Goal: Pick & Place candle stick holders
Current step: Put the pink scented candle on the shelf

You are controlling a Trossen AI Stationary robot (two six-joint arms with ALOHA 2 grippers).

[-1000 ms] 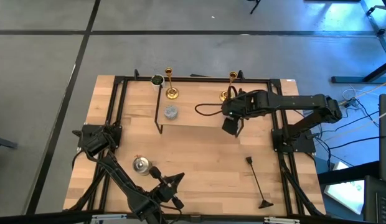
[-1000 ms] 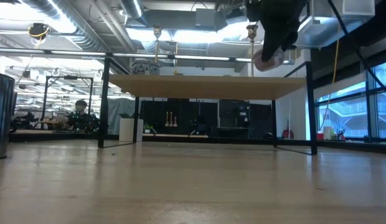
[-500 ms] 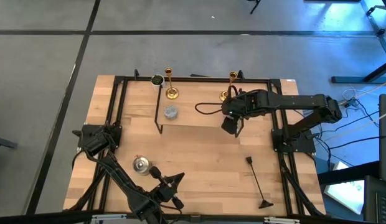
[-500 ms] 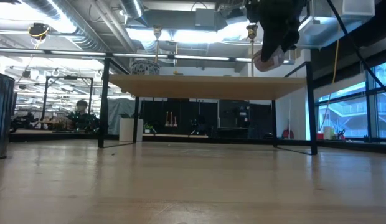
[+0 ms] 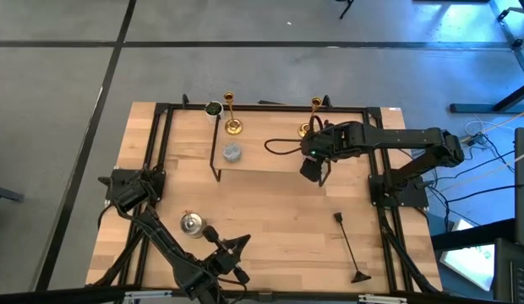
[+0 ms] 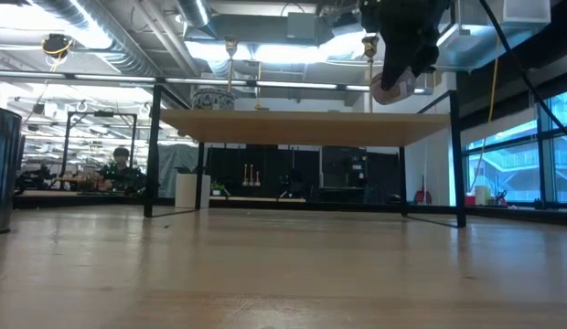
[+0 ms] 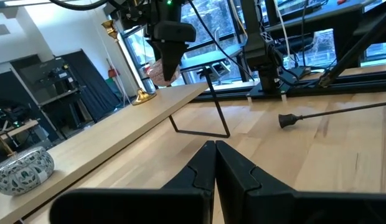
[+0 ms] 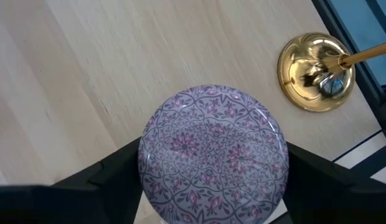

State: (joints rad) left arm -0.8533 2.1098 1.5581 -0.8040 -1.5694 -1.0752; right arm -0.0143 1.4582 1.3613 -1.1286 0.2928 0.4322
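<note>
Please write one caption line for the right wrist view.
Right end effector holds a round pink-patterned candle above the wooden shelf, beside a shiny gold candlestick base.

I work in a lab-like workshop — exposed ceiling ducts (image 6: 128, 50), framed wooden table (image 5: 270, 219), equipment racks (image 6: 82, 146) at nine o'clock.

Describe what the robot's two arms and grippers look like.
Both arms are black and jointed. The right arm carries a looping black cable near its wrist. The left gripper has two matte black, angular wedge-shaped fingers. The right gripper is a dark block.
</note>
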